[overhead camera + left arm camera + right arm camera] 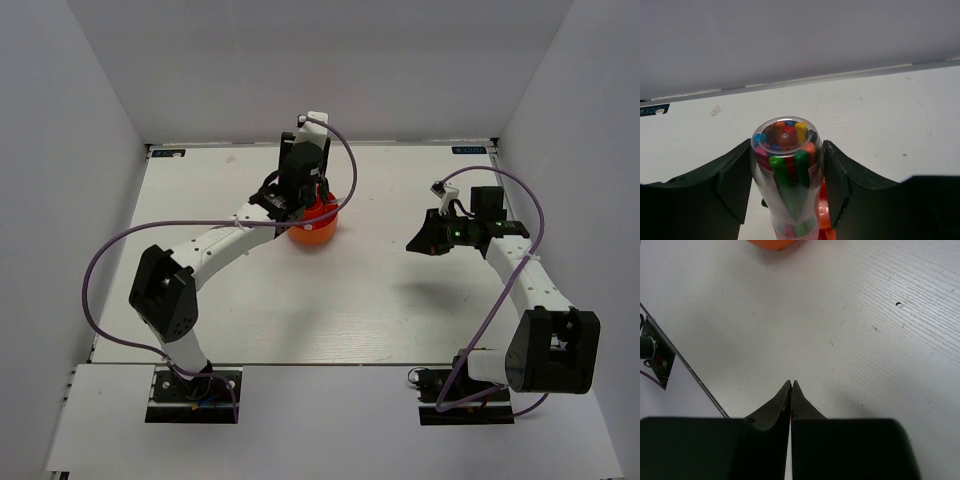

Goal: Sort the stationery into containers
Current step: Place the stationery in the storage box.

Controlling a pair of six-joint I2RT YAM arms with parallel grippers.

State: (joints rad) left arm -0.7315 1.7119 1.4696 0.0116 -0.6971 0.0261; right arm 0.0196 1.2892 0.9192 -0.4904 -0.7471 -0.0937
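A chunky pen [787, 165] with a clear barrel full of coloured refills and a pink lower part stands upright between the fingers of my left gripper [787, 150]. Both black pads press its sides. Directly below it is the round orange-red container [312, 228], a sliver of which shows beside the pen in the left wrist view [824, 212]. My right gripper [791, 384] hovers over bare table to the right, its jaws pressed together with nothing between them. The container's edge [771, 244] shows at the top of the right wrist view.
White walls enclose the table on three sides. The left arm [225, 240] stretches diagonally across the table's left half, trailing a purple cable. The table's near edge [685, 367] runs well away from the right gripper.
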